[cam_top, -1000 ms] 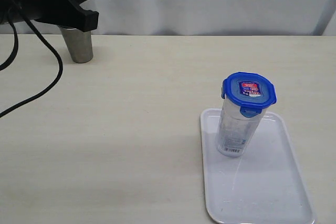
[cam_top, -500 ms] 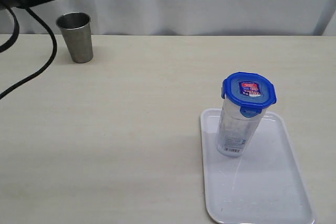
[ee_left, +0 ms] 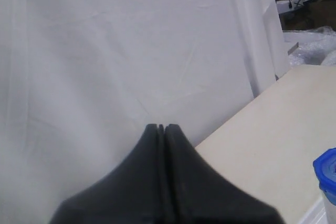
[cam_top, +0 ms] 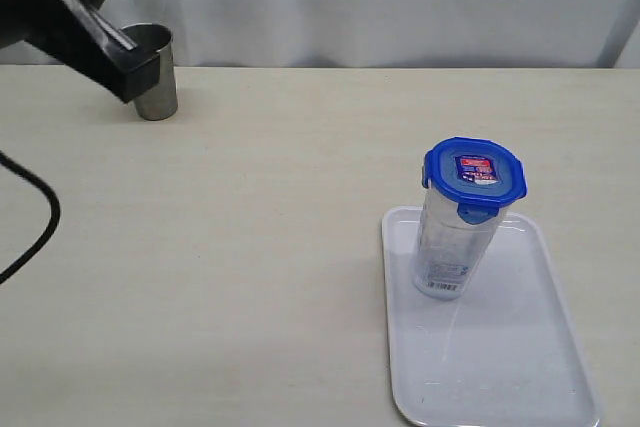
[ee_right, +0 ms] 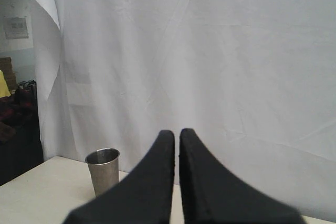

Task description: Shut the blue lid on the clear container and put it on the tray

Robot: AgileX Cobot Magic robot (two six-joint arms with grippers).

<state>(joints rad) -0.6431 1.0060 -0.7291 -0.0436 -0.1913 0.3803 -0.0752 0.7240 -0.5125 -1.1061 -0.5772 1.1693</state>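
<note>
The clear container stands upright on the far part of the white tray, at the right of the exterior view. The blue lid sits on top of it with its flaps down. An edge of the lid also shows in the left wrist view. My left gripper hangs at the far left, far from the container, with its fingers pressed together and nothing between them. My right gripper is out of the exterior view; its fingers stand almost touching and hold nothing.
A steel cup stands at the back left of the table, partly behind the left gripper; the right wrist view also shows the cup. A black cable loops over the table's left edge. A white curtain backs the table.
The left arm rose clear of the steel cup half a second ago, then swung down so its tip again overlaps the cup's rim. Container, lid and tray have not moved.
</note>
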